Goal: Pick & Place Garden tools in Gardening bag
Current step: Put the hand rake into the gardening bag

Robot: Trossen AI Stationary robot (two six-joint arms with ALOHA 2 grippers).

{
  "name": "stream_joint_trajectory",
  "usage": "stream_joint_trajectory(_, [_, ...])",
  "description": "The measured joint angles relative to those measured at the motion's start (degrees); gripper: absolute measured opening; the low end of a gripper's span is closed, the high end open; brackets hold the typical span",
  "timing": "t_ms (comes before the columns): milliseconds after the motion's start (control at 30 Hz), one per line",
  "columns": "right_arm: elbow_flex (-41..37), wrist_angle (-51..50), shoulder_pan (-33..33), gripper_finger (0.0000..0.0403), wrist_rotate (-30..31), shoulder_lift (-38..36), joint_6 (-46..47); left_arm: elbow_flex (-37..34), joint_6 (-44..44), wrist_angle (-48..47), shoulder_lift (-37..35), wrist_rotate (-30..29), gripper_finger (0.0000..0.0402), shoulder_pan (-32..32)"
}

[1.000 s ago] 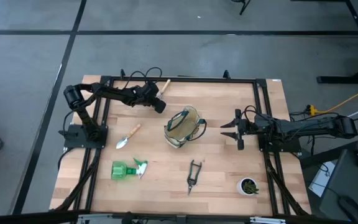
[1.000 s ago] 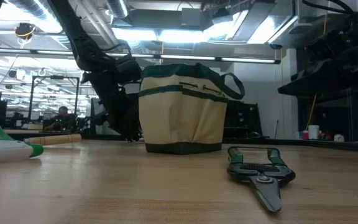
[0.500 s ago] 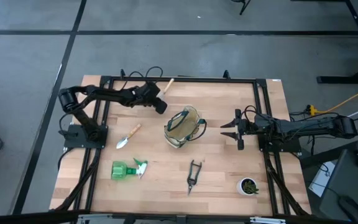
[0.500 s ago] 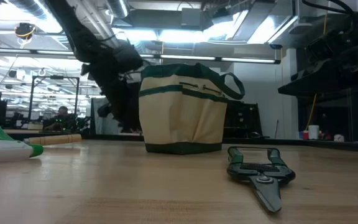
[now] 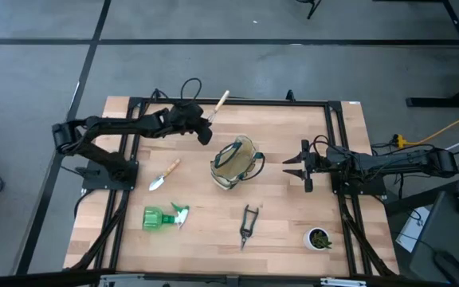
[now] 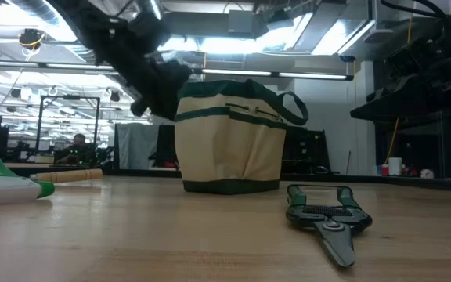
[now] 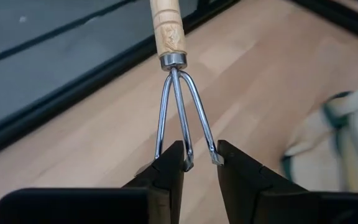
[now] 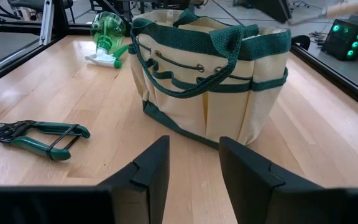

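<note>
Left gripper [image 7: 199,163] clamps the rake [image 7: 178,93] by its prongs, upper left of the bag [image 5: 235,162]; right gripper [image 5: 292,166] waits open and empty; trowel [image 5: 164,174], spray bottle [image 5: 164,217] and shears [image 5: 248,225] lie below.

potted plant [image 5: 319,237], wood table [image 5: 293,199]

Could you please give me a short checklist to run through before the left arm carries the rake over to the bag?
1. Grip on the rake: ok, the left gripper has its jaws shut on the metal prongs.
2. Rake lifted off the table: ok.
3. Bag upright, mouth open upward: ok.
4. Right gripper away from the bag: ok, it waits beside it, jaws open, holding nothing.
5. Space inside the bag: ok, it looks empty.
6. Trowel, spray bottle and shears out of the way: ok, lying on the table.
</note>
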Motion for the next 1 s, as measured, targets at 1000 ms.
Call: stream_joint_trajectory(1000, [0.0, 0.0, 0.0, 0.0144, 0.02, 0.0, 0.02, 0.09, -1.74, 15.97, -6.71, 0.13, 0.0074, -15.01])
